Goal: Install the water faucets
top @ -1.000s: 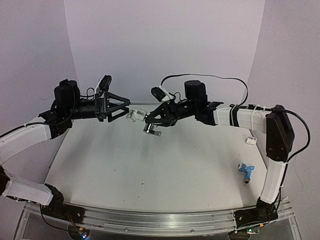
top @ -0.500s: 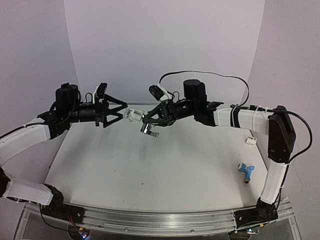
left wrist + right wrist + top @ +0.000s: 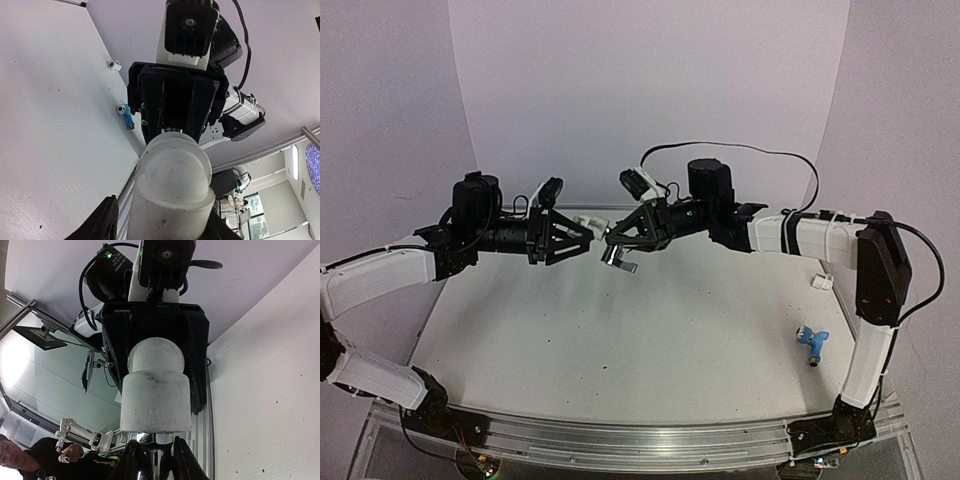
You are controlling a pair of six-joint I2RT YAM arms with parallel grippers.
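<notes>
Above the back middle of the worktop [image 3: 620, 340], the left hand [image 3: 588, 237] is open at the white fitting [image 3: 588, 222]. The right hand [image 3: 610, 243], pinched tight, holds the silver faucet [image 3: 618, 260] against that fitting. The blue faucet [image 3: 812, 342] lies by the worktop's right edge.

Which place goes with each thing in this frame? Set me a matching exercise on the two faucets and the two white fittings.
Things:
1. silver faucet
2. light blue faucet
3. small white fitting
4. white pipe fitting

Places:
A. lying on the table at the right, nearer the front edge
B. in mid-air at the tips of the left claw
C. gripped in the right claw, off the table
D. on the table at the right, farther back

Pairs: 1-C, 2-A, 3-D, 4-B
</notes>
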